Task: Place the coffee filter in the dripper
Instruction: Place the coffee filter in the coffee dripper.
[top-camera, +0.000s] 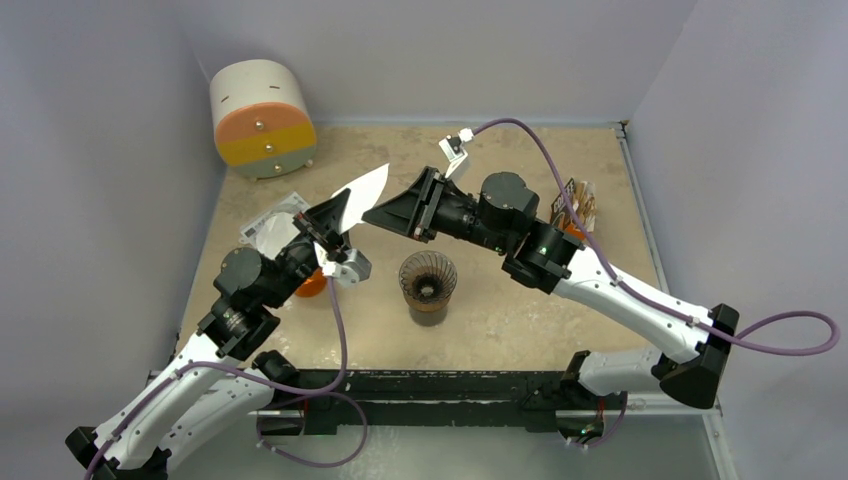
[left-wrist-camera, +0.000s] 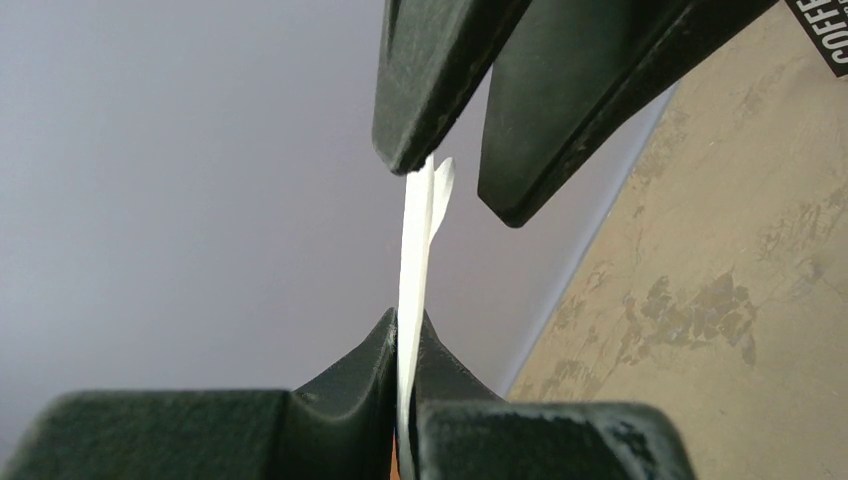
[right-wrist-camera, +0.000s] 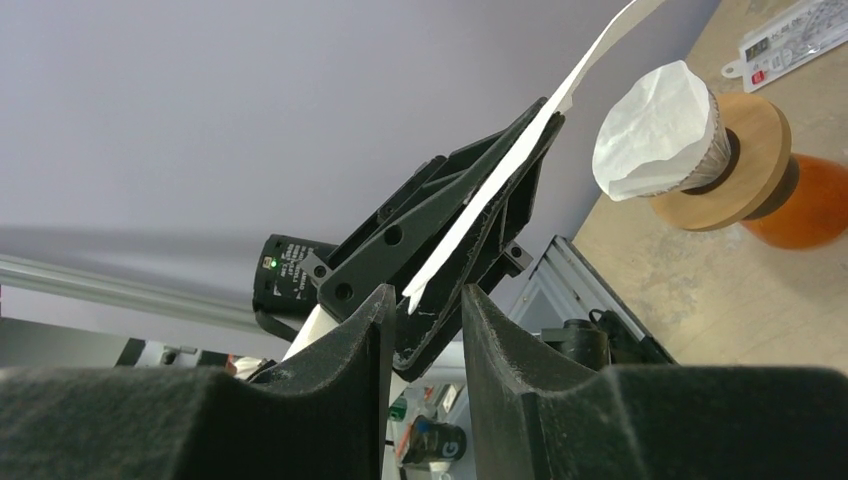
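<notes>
My left gripper (top-camera: 338, 210) is shut on the lower edge of a flat white coffee filter (top-camera: 364, 192) and holds it up in the air, left of the dripper. The left wrist view shows the filter edge-on (left-wrist-camera: 412, 260) pinched between my left gripper's jaws (left-wrist-camera: 405, 325). My right gripper (top-camera: 378, 213) is open, its jaws at the filter's lower right corner without closing on it (left-wrist-camera: 458, 190). In the right wrist view the filter (right-wrist-camera: 520, 165) runs toward the open right gripper (right-wrist-camera: 427, 292). The dark ribbed dripper (top-camera: 428, 285) stands empty on the table.
A stack of filters on a wooden holder with an orange base (right-wrist-camera: 700, 150) stands behind my left arm. A white, orange and yellow cylinder (top-camera: 262, 118) lies at the back left. A printed packet (top-camera: 272, 225) lies beside it, and a brown bag (top-camera: 582, 205) is at the right.
</notes>
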